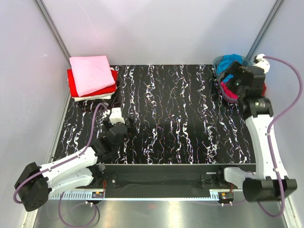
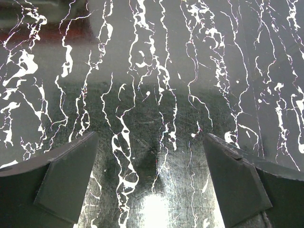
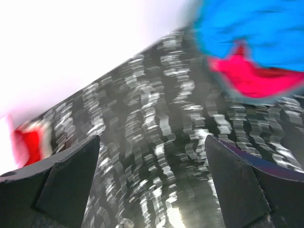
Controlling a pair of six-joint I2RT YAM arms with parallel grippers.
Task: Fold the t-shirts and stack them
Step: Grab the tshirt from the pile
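Clearly, both grippers are spread wide with nothing between their fingers. The left gripper (image 2: 150,142) hangs just above the black, white-veined worktop (image 1: 180,118), over its near left part; its wrist view shows only bare marbled surface between the two dark fingers. The left arm (image 1: 71,166) lies low and stretches from its base toward the middle.

The right arm (image 1: 263,137) reaches up the right side to the far right corner, where the right gripper (image 3: 152,142) sits over a translucent grey-blue tub (image 1: 217,64). Its wrist view is blurred, yet the fingers stand well apart, with the worktop between them. A turquoise shirt (image 3: 256,28) and a magenta shirt (image 3: 251,78) lie crumpled beyond the fingertips, not touched by them. From above, both loose shirts sit bunched in the tub, the turquoise one toward the back and the magenta one toward the front, partly hidden by the wrist.

At the far left corner stands a neat stack of folded shirts. A pale pink shirt (image 1: 91,73) lies on top, turned slightly askew. A bright red shirt (image 1: 72,83) shows beneath it at the edges, and a white shirt (image 1: 95,97) peeks out at the bottom along the near side. The stack is well apart from both grippers.
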